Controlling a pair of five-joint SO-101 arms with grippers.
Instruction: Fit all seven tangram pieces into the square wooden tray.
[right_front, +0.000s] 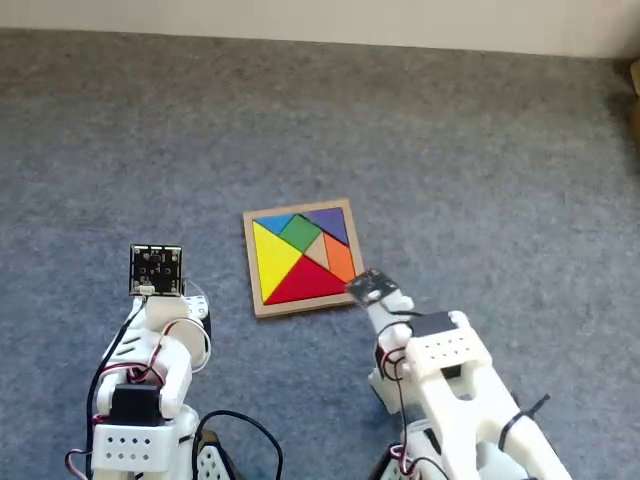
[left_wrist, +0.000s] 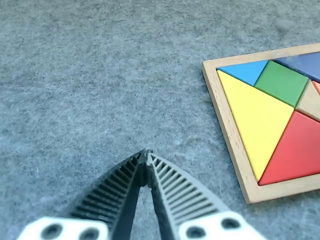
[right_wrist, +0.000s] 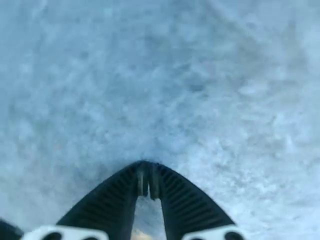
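The square wooden tray (right_front: 250, 272) lies mid-table on grey carpet. It holds a yellow triangle (right_front: 272, 262), a red triangle (right_front: 305, 285), blue (right_front: 275, 223), green (right_front: 300, 232), purple (right_front: 330, 222), orange (right_front: 340, 258) and tan (right_front: 316, 250) pieces, all lying flat inside the rim. In the left wrist view my left gripper (left_wrist: 146, 156) is shut and empty over bare carpet, beside the tray (left_wrist: 227, 125). My right gripper (right_wrist: 145, 170) is shut with nothing in it, low over carpet. The right arm's wrist (right_front: 368, 288) sits at the tray's near right corner.
Grey carpet (right_front: 480, 150) covers the table all round the tray. The left arm's body (right_front: 150, 380) stands at the near left, the right arm's body (right_front: 450, 380) at the near right. A pale wall edge runs along the far side.
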